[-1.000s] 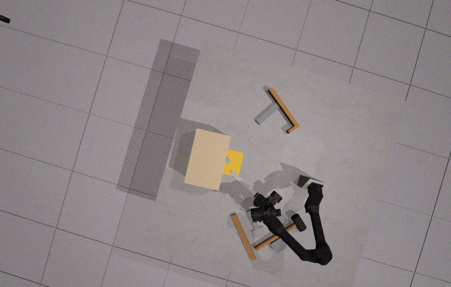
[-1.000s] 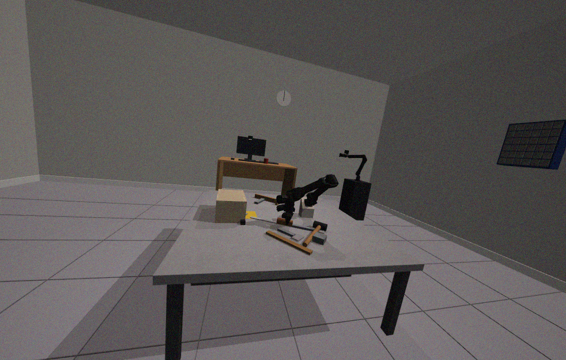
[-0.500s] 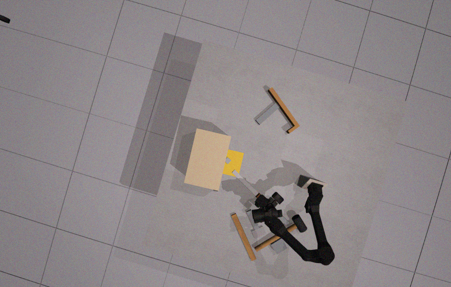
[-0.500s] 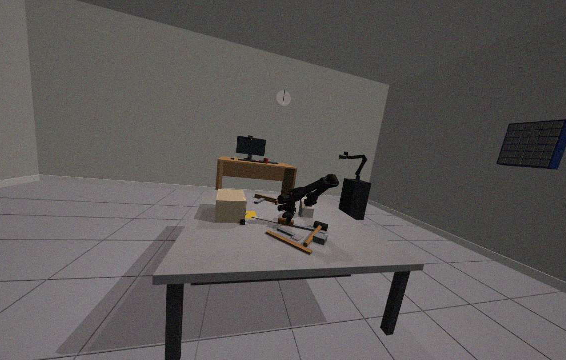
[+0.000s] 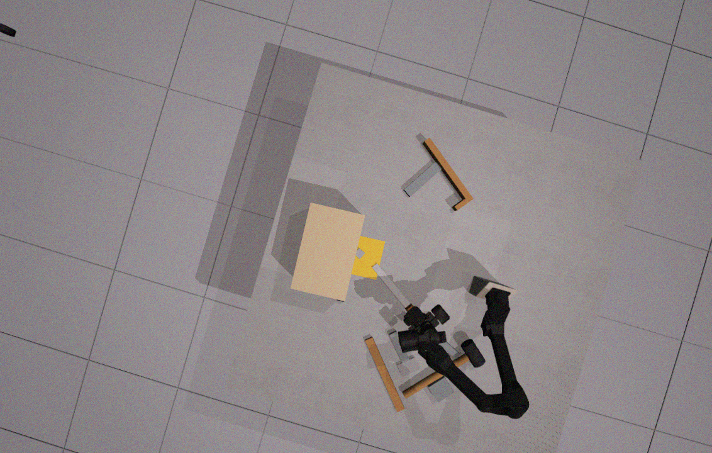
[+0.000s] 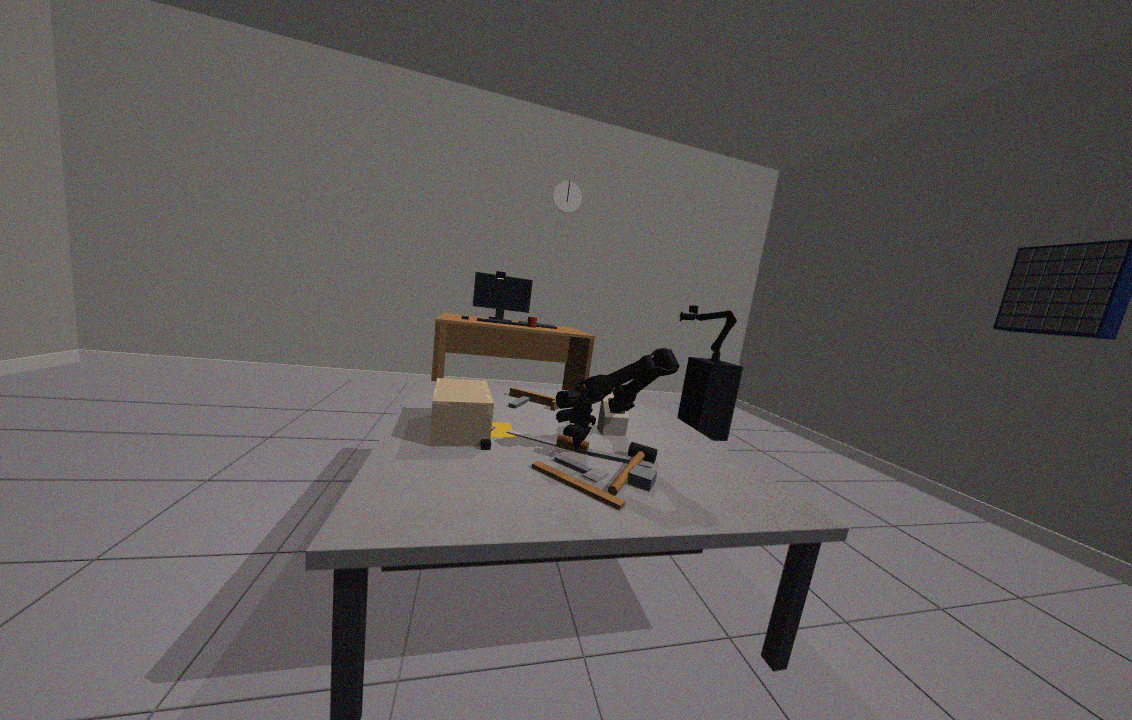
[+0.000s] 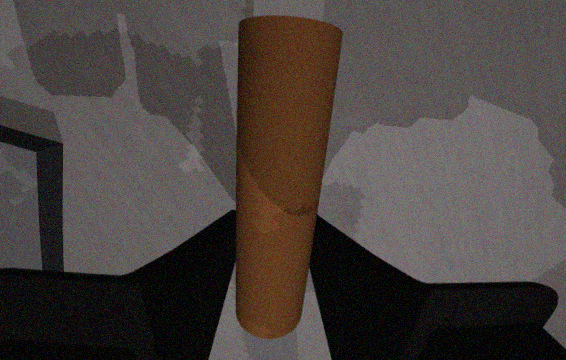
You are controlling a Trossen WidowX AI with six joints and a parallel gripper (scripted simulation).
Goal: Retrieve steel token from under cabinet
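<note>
The beige cabinet (image 5: 328, 250) (image 6: 461, 413) stands on the table. The yellow marked area (image 5: 374, 251) (image 6: 504, 431) shows in front of it. A small grey piece, seemingly the token (image 5: 360, 253), lies on the yellow near the cabinet's front edge; from above I cannot tell whether all of it is clear of the cabinet. My gripper (image 5: 411, 311) (image 6: 576, 440) (image 7: 273, 220) is shut on the orange handle (image 7: 285, 120) of a tool. Its thin grey blade (image 5: 392, 287) (image 6: 536, 439) points toward the cabinet, with its tip over the yellow's near-right edge, apart from the token. Tip height is unclear.
Below the arm lie an orange bar (image 5: 383, 372) (image 6: 577, 485), another orange handle (image 6: 626, 472), a black cylinder (image 5: 472, 352) (image 6: 642, 452) and grey pieces. An orange-edged tool (image 5: 448, 168) (image 6: 532, 395) lies farther back. A small black block (image 6: 485, 444) sits by the cabinet's corner.
</note>
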